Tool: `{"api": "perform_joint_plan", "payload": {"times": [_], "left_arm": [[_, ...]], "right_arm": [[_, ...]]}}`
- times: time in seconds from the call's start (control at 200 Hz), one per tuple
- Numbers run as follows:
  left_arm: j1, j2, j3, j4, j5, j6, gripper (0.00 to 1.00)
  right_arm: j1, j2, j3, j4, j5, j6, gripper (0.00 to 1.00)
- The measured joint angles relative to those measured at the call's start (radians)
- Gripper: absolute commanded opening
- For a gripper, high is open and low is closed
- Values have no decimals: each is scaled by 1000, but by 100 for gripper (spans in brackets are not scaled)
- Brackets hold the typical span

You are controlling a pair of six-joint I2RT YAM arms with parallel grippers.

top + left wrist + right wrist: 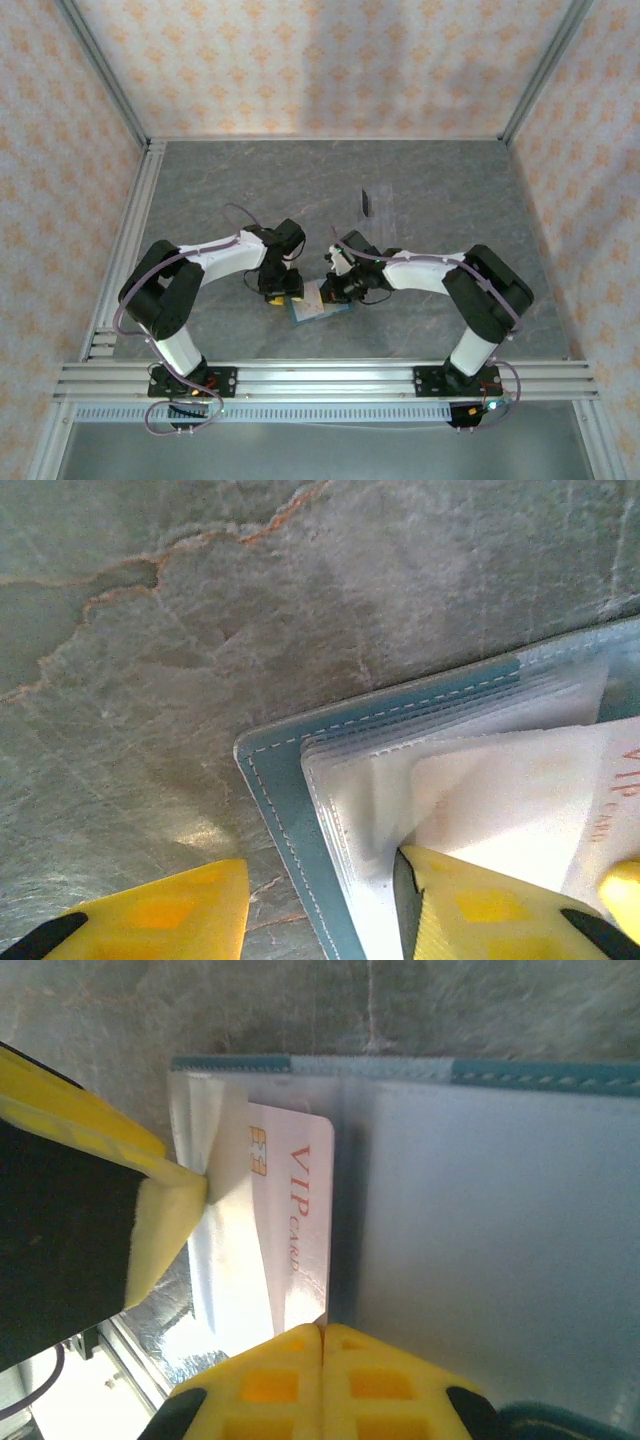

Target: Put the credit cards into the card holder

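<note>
Seen from above, the left arm [185,290] is bolted at 7 o'clock and the right arm [470,300] at 5 o'clock. Both are folded at the elbow and reached inward, so the wrists are brought close together just 6 o'clock of the table's centre, pointing down. The left gripper [315,870] is held partly open, its yellow fingers [170,910] well apart. The right gripper [320,1338] is closed, pads pressed flat together. Its tips appear to touch the edge of a VIP card [290,1210], though a pinch cannot be confirmed.
</note>
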Motion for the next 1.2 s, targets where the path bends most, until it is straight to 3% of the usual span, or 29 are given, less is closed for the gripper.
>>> {"api": "perform_joint_plan", "payload": {"times": [0.465, 0.555, 0.671, 0.726, 1.201], "left_arm": [[3, -79, 0, -26, 11, 0, 44], [20, -149, -1, -26, 31, -7, 36], [43, -190, -1, -26, 46, -13, 8], [47, -182, -2, -26, 50, -13, 0], [47, -25, -61, 52, 69, -18, 0]], "right_arm": [[23, 30, 5, 21, -3, 37, 0], [23, 30, 5, 21, -3, 37, 0], [24, 30, 5, 21, -3, 38, 0], [24, 30, 5, 20, -3, 37, 0], [25, 30, 32, -7, -3, 42, 0]]}}
